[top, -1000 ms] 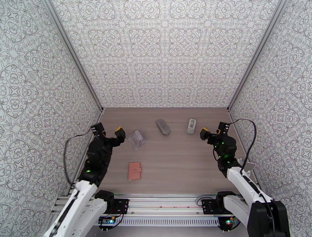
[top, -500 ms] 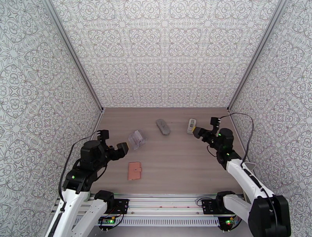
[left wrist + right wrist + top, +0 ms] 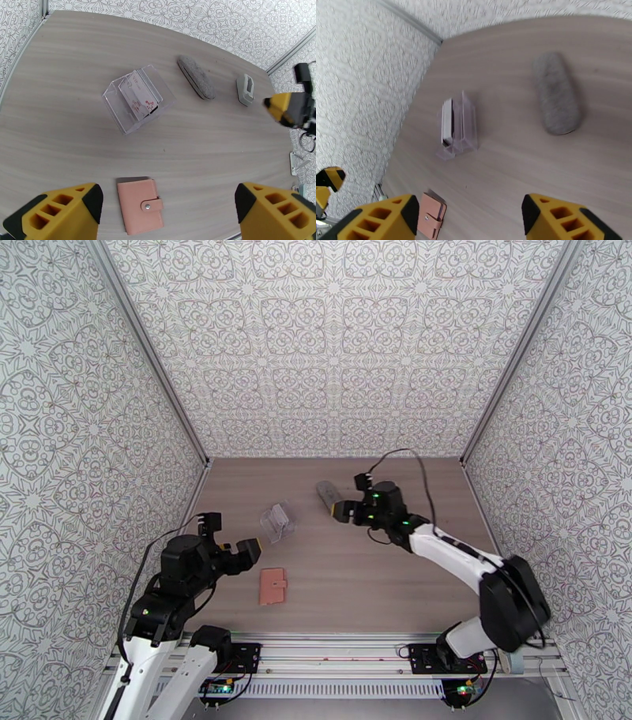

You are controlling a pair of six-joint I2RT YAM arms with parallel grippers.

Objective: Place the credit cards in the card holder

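1. Left: the left end effector (image 3: pixel 229 536), spread wide and holding nothing, hangs over the worktop (image 3: pixel 355 595) near its left edge. The shut pink wallet (image 3: pixel 272 586) lies flat with little edge to pinch, so a low pass could shove it instead of lifting it.
2. Centre: a white card (image 3: pixel 138 94) leans in the clear acrylic stand (image 3: pixel 130 116). The stand looks light and may slide or tip if the card is tugged.
3. Right: the right end effector (image 3: pixel 352 496), parted and empty, hovers beside the grey felt case (image 3: pixel 196 77) and could knock it when crossing.
4. The card stands near the left end effector, farther back and to its right. It is left of the right end effector, clearly apart.
5. Whether the wallet or the stand is the card holder cannot be told.
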